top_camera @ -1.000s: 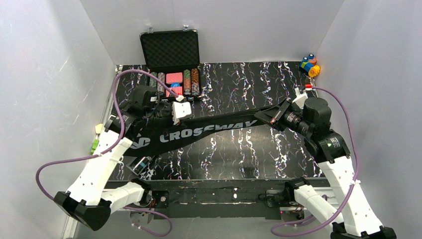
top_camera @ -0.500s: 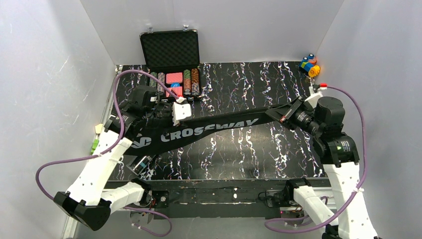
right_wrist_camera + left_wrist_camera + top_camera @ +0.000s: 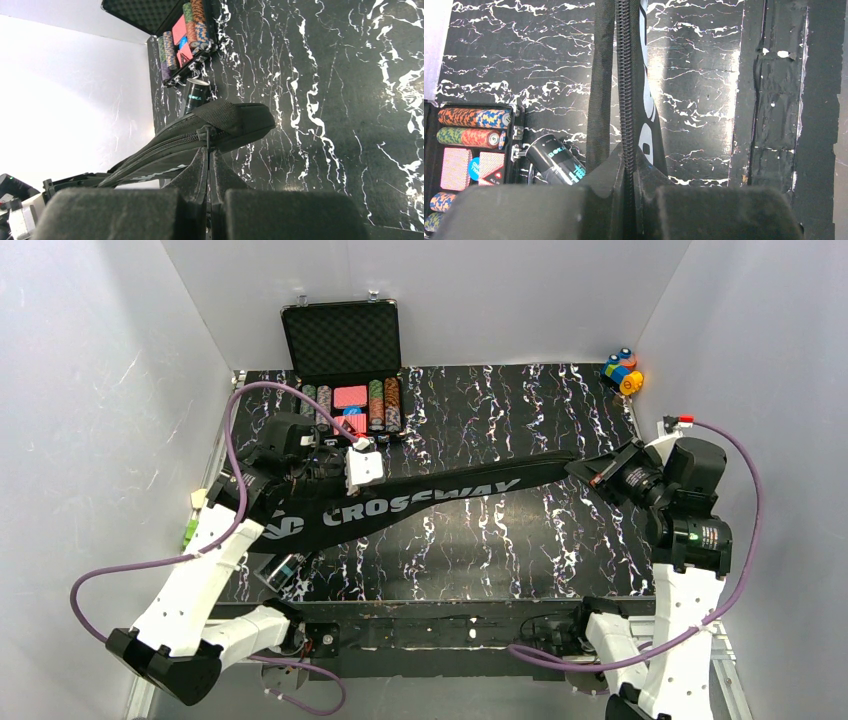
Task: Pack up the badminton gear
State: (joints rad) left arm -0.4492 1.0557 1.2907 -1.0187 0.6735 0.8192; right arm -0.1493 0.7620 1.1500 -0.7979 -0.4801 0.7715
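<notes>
The black CROSSWAY bag hangs taut above the tabletop, spanning from near its left edge to short of its right. The left jaws pinch its zipped wide end; the right jaws pinch the zipper at its narrow tip.

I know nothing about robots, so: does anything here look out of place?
The black CROSSWAY bag hangs taut above the table, pinched between the left gripper and right gripper. The teal-printed tube lies outside it, beside the poker chip case.
</notes>
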